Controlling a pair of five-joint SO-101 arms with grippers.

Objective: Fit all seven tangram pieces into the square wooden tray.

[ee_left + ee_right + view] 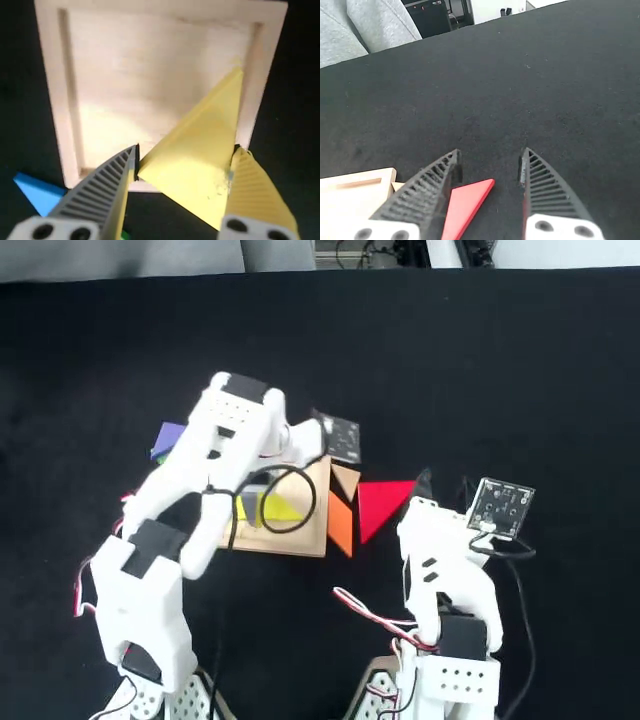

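Observation:
The square wooden tray (150, 60) lies under my left gripper (185, 157), which is shut on a large yellow triangle (200, 145). The triangle hangs tilted over the tray's near corner, one tip past the rim. From above, the tray (305, 535) and yellow triangle (278, 508) sit beneath the left arm. An orange piece (340, 525), a tan triangle (346, 480) and a red triangle (385, 502) lie just right of the tray. My right gripper (490, 154) stands open to the right of the red triangle (465, 205), nothing between its fingers.
A blue piece (37, 190) lies on the black cloth beside the tray; from above a purple-blue piece (168, 438) with a green one under its edge sits left of the left arm. A grey chair (365, 25) stands beyond the table's far edge.

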